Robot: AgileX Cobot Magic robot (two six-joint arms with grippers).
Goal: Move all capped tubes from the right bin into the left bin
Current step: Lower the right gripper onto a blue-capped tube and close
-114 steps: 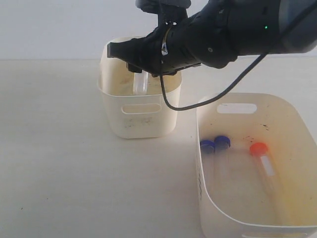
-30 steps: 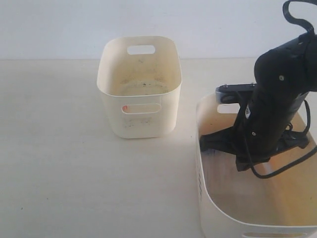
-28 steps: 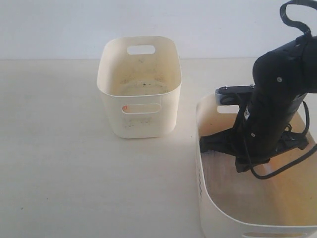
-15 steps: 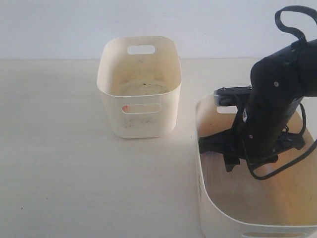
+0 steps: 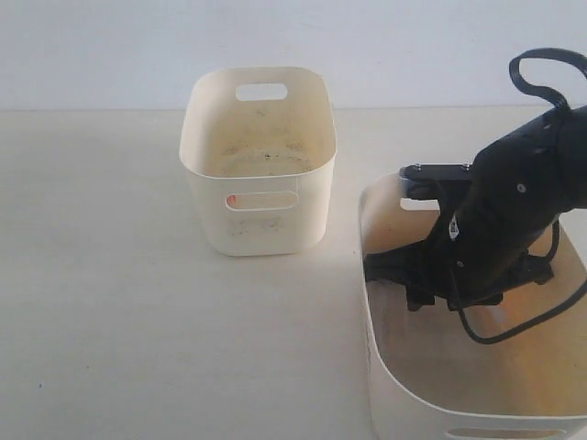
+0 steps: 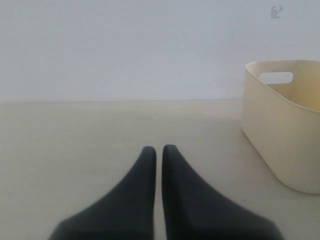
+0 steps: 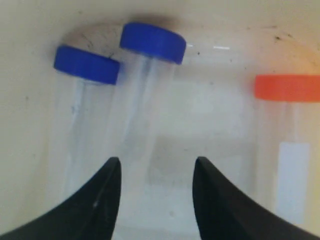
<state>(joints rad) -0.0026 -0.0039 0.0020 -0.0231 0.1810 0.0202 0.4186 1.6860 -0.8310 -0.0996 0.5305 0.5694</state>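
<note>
Right gripper (image 7: 156, 162) has gone from the left bin (image 5: 275, 229) (upper centre) into the right bin (image 5: 385, 403) (lower right), jaws wide, empty, astride a blue-capped tube (image 7: 142, 110); second blue-capped tube (image 7: 80, 115) and orange-capped tube (image 7: 287, 150) also remain: three outstanding; left gripper (image 6: 158, 148) closed, empty

Clear plastic capped tubes (image 7: 142, 115), smooth cream plastic right bin (image 5: 411, 411)

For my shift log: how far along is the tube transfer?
Done: an orange-red cap shows through the slot of the left bin, likely one tube delivered. In hand: nothing; the right hand is open, astride one blue-capped tube in the right bin. Left: that tube, the other blue-capped tube and an orange-capped tube.
</note>
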